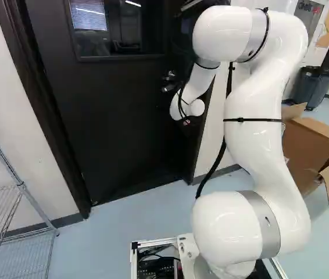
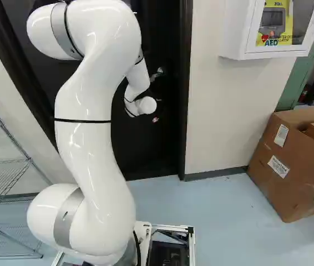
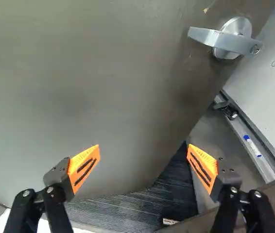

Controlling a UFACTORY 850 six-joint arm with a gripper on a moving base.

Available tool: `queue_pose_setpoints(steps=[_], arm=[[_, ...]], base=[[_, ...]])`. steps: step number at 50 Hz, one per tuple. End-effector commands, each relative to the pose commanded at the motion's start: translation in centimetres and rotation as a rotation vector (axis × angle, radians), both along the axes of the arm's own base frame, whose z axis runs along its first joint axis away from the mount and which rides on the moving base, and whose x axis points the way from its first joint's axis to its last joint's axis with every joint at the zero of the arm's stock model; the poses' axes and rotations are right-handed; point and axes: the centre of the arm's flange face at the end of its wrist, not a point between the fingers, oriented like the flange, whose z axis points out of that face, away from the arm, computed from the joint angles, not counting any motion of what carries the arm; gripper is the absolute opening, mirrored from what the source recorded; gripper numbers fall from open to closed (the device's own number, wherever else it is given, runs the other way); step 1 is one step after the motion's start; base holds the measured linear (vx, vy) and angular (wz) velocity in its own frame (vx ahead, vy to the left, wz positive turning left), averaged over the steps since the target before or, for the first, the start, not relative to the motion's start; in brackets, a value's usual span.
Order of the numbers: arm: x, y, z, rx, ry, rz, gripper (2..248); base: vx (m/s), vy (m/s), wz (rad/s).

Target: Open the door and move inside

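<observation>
because the door looks to be ajar in the wrist view, with striped flooring showing past its lower edge, the step in hand is probably to push it wider, not to work the lever handle. the handle sits ahead of the claw and off to one side, near the door's free edge. the claw's fingers stand wide apart, gripping nothing.

i'd press on the door's face close to that free edge, where leverage is best, and push slowly and evenly, letting the base follow as the door swings. a self-closer could shove back, so contact should hold until the base is well into the opening. a finger could snag in the gap, and the arm could knock the door frame if it turns too soon.

in the base views the claw is lost behind the arm and against the dark door, so i can't tell whether it touches the door. the gap is hard to make out there too, and the hinges can't be picked out. of the room beyond, only a slice shows, with a marker on a ledge; how far the door can swing is hidden.
</observation>
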Motion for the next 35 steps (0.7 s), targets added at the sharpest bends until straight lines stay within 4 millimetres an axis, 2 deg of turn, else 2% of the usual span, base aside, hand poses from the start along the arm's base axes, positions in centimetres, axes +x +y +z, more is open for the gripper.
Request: queue_pose_setpoints(steps=[35], arm=[[-6.9, 0.0, 0.4, 0.05, 0.096, -0.13, 247]], base=[[0.0, 0.0, 0.0]])
